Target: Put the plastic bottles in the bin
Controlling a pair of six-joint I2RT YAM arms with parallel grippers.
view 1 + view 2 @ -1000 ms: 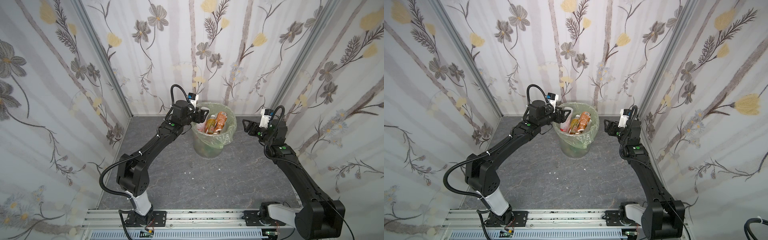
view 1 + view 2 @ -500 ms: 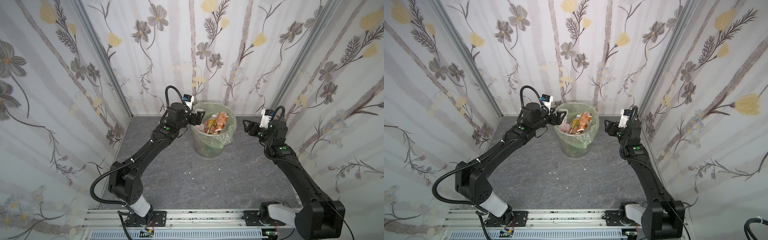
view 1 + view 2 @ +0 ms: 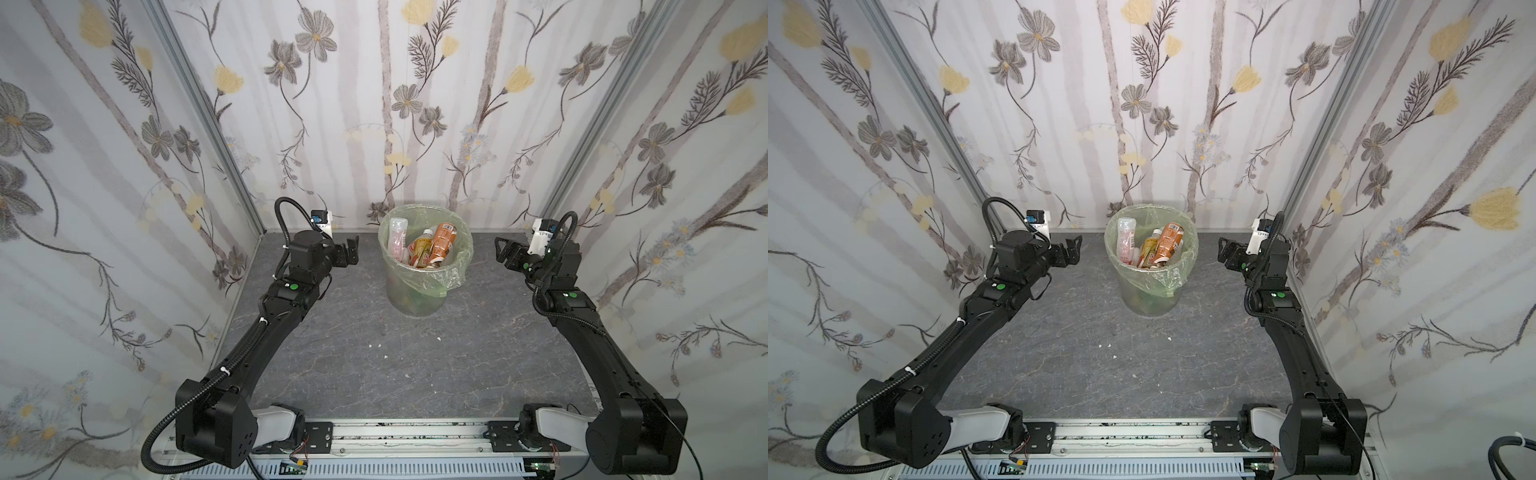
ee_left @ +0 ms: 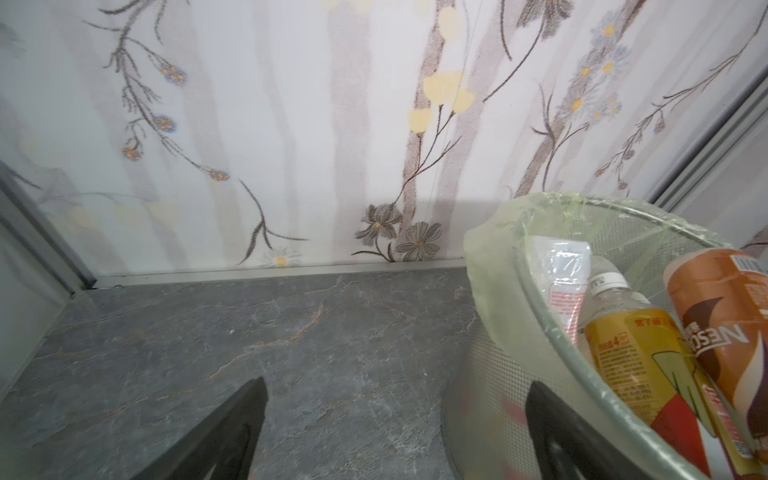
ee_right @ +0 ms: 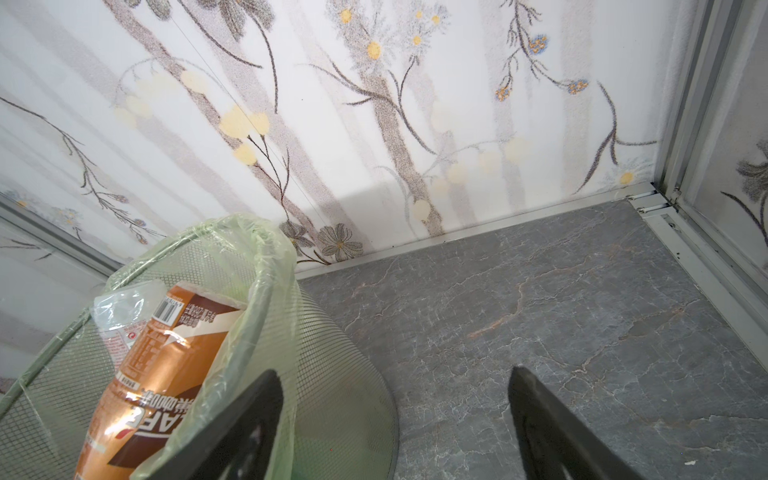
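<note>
The bin [image 3: 415,297] [image 3: 1148,299] stands at the back middle of the table, lined with a light green bag. Plastic bottles poke out of it: a brown coffee one [image 3: 442,243] [image 4: 723,332] [image 5: 166,374], a yellow tea one [image 3: 422,251] [image 4: 636,357] and a clear pink-labelled one [image 3: 397,241] [image 4: 561,274]. My left gripper [image 3: 353,250] [image 3: 1074,249] [image 4: 397,386] hangs open and empty, a little left of the bin's rim. On the bin's other side my right gripper [image 3: 500,249] [image 3: 1223,249] [image 5: 395,374] is open and empty too, a short gap from the rim.
Flowered walls close in at the back and both sides, with metal corner posts [image 3: 208,116] [image 3: 602,108]. The dark grey stone-look table [image 3: 374,374] carries a few white crumbs [image 3: 378,345]. The arms' mounting rail [image 3: 395,436] runs along the front edge.
My left gripper has drawn back leftward from over the bin's rim and spread its jaws wide. The right gripper's jaws have stayed open; that arm has hardly moved.
</note>
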